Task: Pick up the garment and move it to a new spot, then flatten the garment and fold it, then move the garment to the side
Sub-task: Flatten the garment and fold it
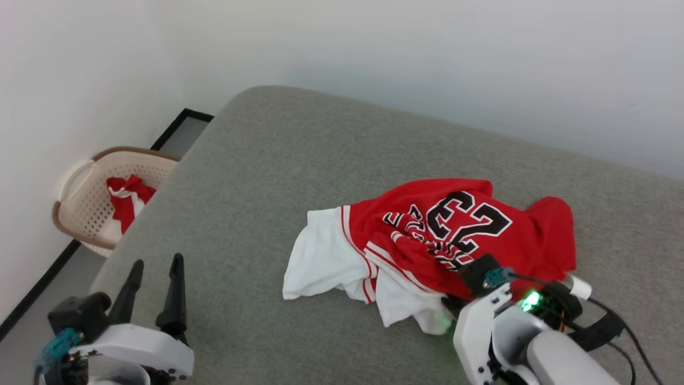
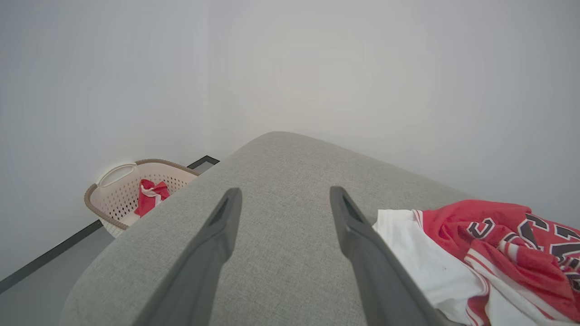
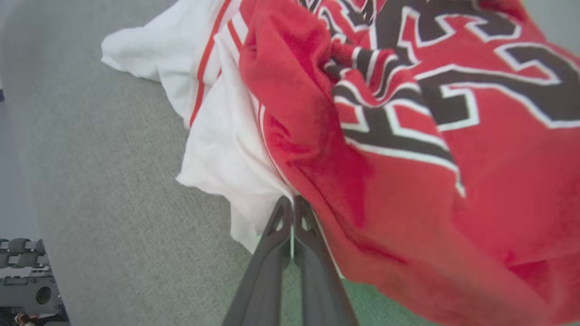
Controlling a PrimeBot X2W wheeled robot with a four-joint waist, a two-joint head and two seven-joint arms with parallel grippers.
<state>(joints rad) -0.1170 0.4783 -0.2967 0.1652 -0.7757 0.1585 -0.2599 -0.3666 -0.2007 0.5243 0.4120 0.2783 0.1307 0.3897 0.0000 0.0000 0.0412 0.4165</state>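
One garment (image 1: pixel 454 230) lies on the right half of the grey cushion (image 1: pixel 278 160), long axis crosswise, white sleeves leftward, red body rightward. Off the cushion's left edge, one basket (image 1: pixel 80 214) holds one red-and-white cloth (image 1: pixel 125 200). The right gripper (image 3: pixel 293 206) pinches the garment's near edge; the left gripper (image 1: pixel 158 260) gapes wide, empty, over the cushion's near-left corner.

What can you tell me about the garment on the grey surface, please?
The garment is a red jersey-style shirt with white short sleeves, red-and-white stripe trim and a black-and-white 23 with lettering. It looks like soft knit, lies crumpled on the grey padded surface, and the right gripper is shut on its near edge, where white meets red.
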